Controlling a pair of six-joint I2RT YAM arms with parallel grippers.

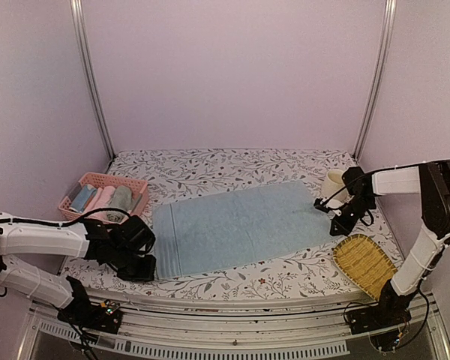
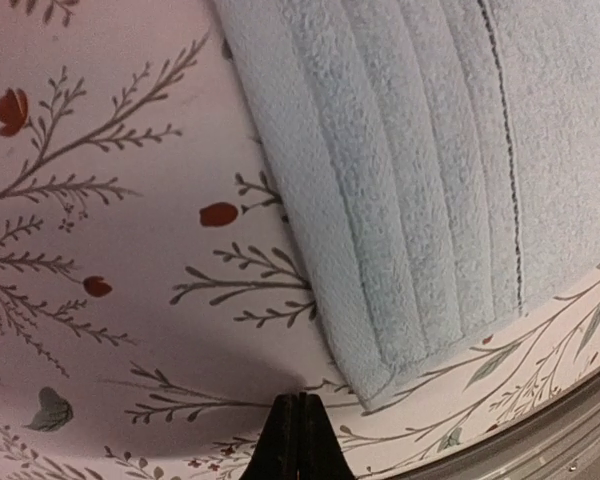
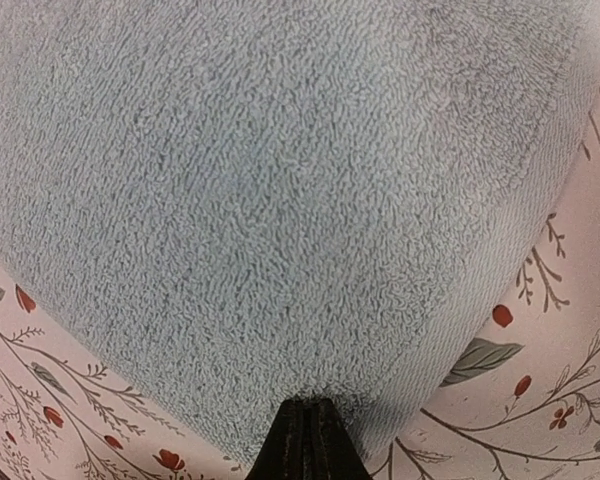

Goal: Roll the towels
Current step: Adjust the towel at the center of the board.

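one light blue towel (image 1: 240, 229) lies spread flat across the middle of the table, its long side running left to right. the left wrist view shows the left gripper (image 2: 300, 440) pressed fully together and holding nothing. its tips are over bare cloth just off the towel's near left corner, where a ribbed border and a stitched line show clearly. the right wrist view shows the right gripper (image 3: 310, 440) pinched together on the towel's right edge, with the terry nap bunching at its tips. neither close view gives the surroundings; only the top view does. there a pink lattice basket (image 1: 109, 178) stands at the far left with three rolled cloths (image 1: 101, 199) inside, blue, pink and pale green. a cream mug (image 1: 331, 184) stands just behind the right gripper, near the towel's far right corner. a yellow woven tray (image 1: 364, 262) lies by the right arm's base. the tablecloth (image 1: 232, 166) is white with grey sprigs and small red flowers and lies smooth. plain pale walls close in three sides, with two metal posts (image 1: 90, 82) at the back corners
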